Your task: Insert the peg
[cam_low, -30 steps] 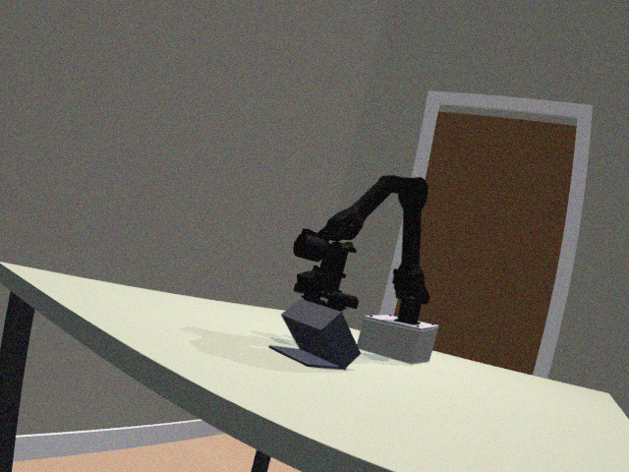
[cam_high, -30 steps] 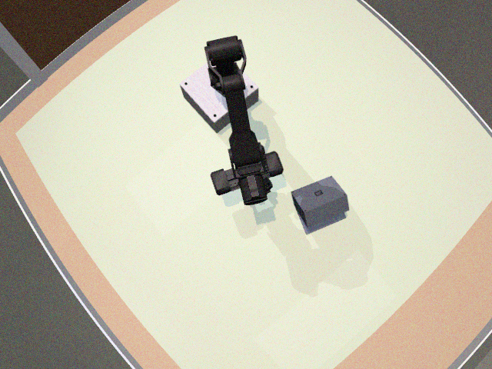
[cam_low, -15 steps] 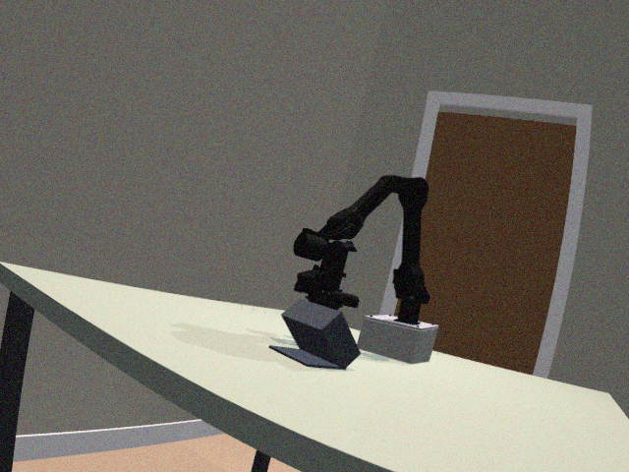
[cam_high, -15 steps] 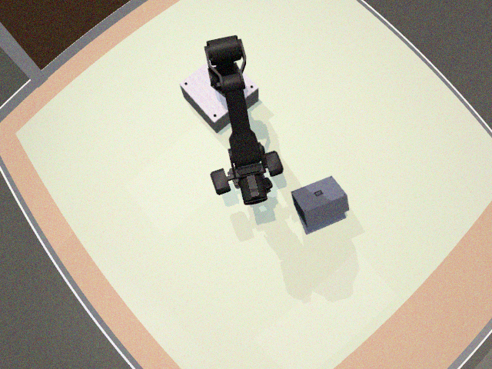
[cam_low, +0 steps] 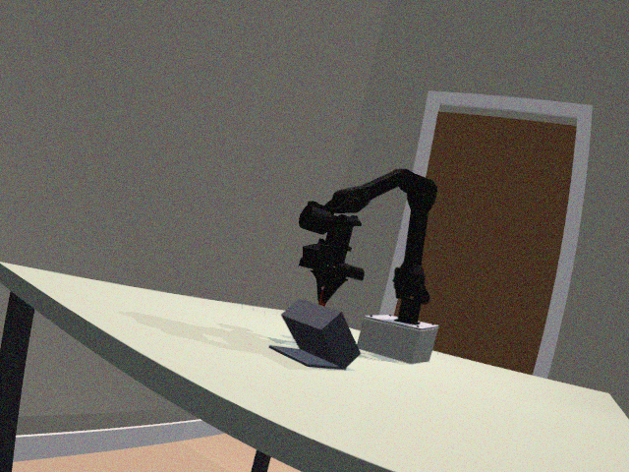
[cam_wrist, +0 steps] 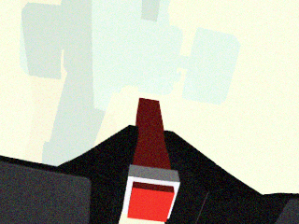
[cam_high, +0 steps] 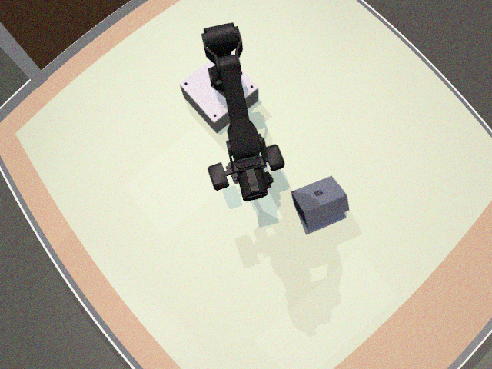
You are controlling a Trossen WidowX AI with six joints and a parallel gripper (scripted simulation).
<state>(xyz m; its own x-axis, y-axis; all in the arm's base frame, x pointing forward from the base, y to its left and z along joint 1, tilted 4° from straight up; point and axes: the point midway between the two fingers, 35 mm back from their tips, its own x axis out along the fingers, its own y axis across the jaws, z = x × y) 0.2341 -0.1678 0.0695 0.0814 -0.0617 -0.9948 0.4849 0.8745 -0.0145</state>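
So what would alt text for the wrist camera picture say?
A red square-ended peg, clamped between the robot's dark jaws, points away from the camera over a pale table. Soft shadows of the arm lie on the table beyond it.

Peg (cam_wrist: 151, 168) in gripper (cam_wrist: 149, 194) above table (cam_high: 119, 158); panel (cam_high: 320, 202) beside.
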